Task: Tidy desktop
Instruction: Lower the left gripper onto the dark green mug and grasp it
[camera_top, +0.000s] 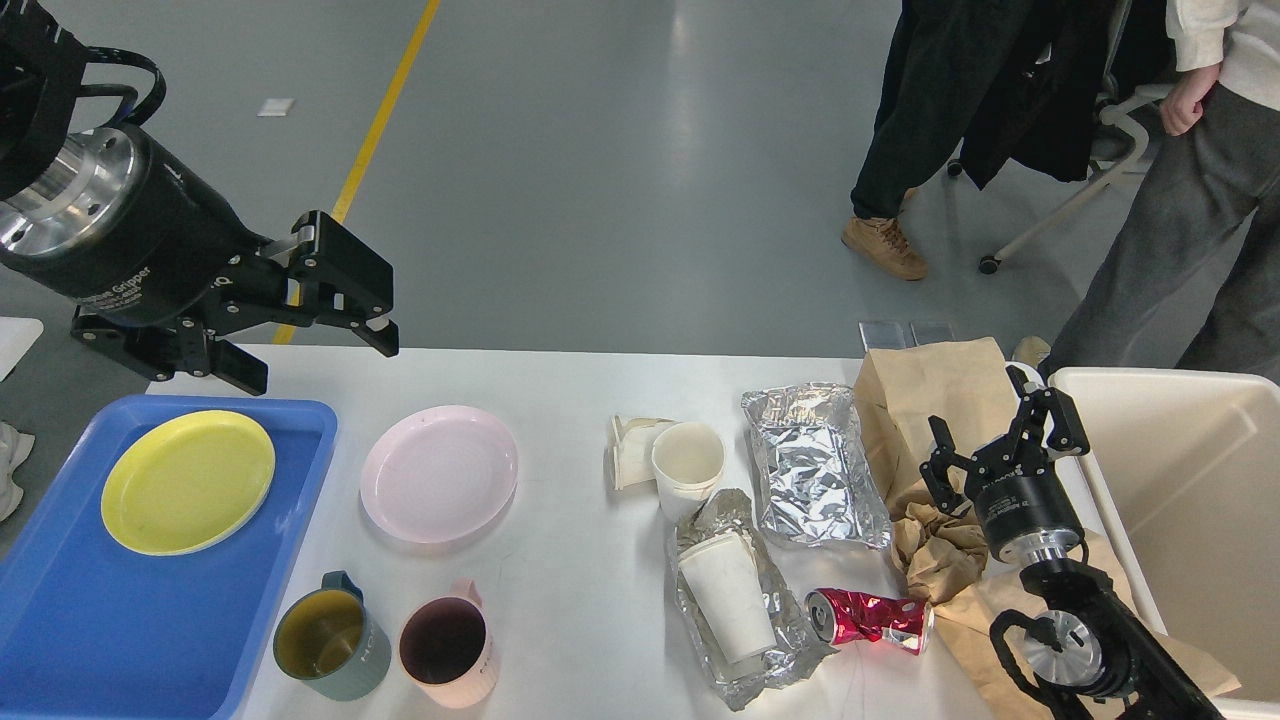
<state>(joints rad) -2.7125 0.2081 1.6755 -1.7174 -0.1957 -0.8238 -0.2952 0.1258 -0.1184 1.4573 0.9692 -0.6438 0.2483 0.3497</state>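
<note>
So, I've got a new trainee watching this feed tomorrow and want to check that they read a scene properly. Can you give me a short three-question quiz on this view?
1. True or false: the yellow plate lies inside the blue tray.
2. What lies directly in front of the crushed red can's open end? A) pink mug B) foil holding a paper cup C) cream bin
3. How many mugs stand on the desktop?

Key
1. True.
2. B: the foil with the paper cup.
3. Two: the green mug and the pink mug.
</note>
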